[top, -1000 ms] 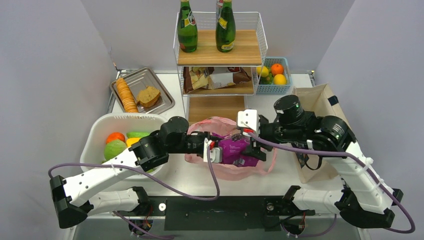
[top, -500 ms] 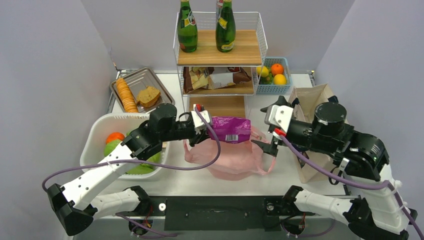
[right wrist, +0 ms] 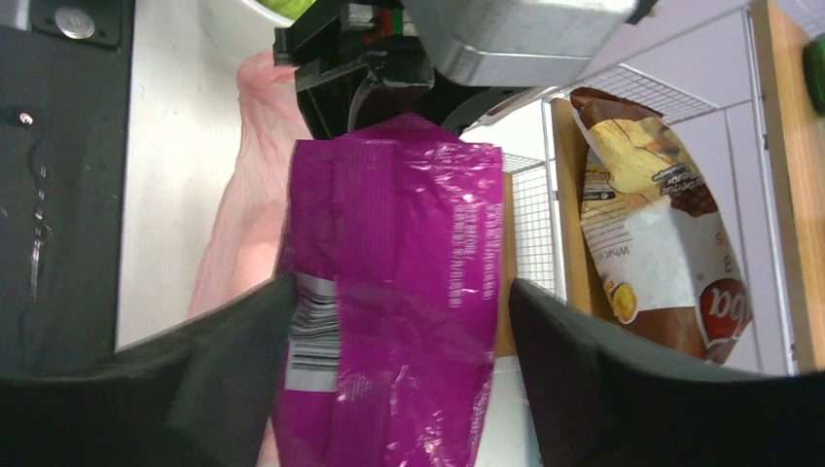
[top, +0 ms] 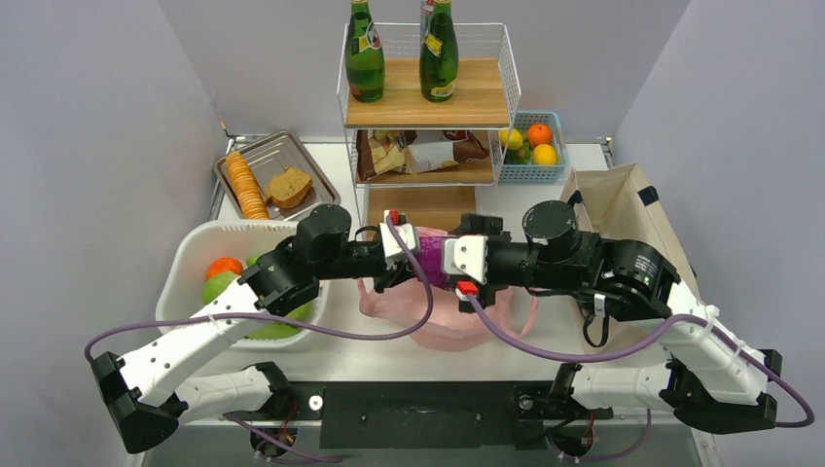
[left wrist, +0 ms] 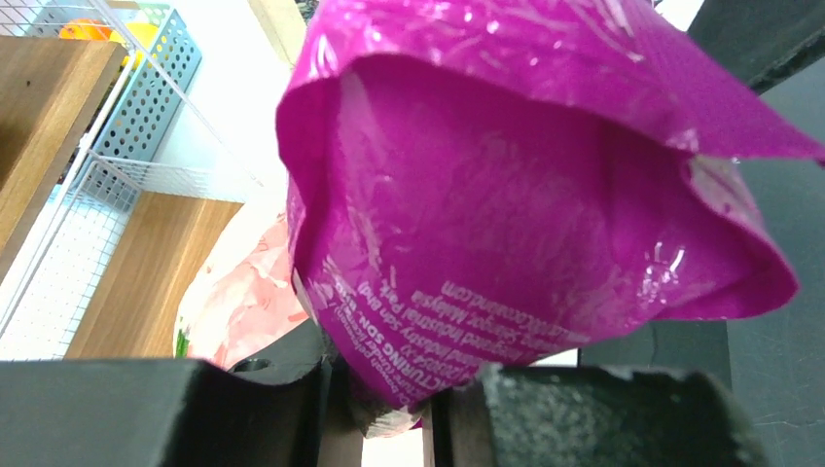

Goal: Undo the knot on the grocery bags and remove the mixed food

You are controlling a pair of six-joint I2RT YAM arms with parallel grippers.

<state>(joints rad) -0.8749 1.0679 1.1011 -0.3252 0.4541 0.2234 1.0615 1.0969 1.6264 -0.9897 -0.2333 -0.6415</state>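
Left gripper: I'm pinching the purple snack packet by its seam, jaws narrow.
Right gripper: I'm holding it wide astride the packet, above the pink bag.
Handling: light, crinkly, slippery; I'm favouring the sealed edge.

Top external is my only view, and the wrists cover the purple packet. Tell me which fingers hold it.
Observer: From the left wrist view, the left fingers are shut on one end of the purple packet.
Operator: Now report the right fingers.
Observer: From the right wrist view, the right fingers stand open, one on each side of the packet. I cannot tell whether they touch it.
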